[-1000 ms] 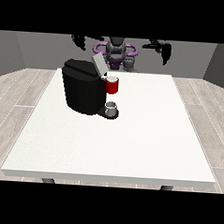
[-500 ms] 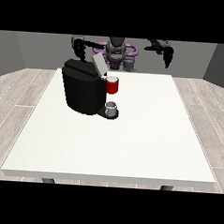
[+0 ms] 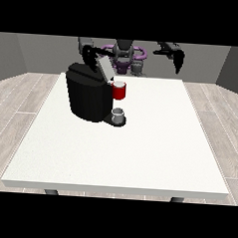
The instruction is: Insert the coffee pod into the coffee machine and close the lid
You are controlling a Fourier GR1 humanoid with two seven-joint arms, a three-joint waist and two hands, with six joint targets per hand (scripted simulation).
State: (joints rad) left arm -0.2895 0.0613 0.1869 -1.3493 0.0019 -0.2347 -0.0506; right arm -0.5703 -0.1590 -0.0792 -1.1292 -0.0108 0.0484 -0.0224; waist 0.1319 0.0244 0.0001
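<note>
hand at view's right (image 3: 177,60) raised clear of table (image 3: 154,143), fingers hung straight. hand at view's left (image 3: 86,53) behind coffee machine (image 3: 87,91), finger state cannot be told. lid (image 3: 104,69) tilted up. risk judged: lid knocked askew by near hand; pod not discerned.

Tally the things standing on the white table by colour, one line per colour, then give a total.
Black: 1, the coffee machine
Grey: 1, a grey thing at the machine's base
Total: 2, all on the table
</note>
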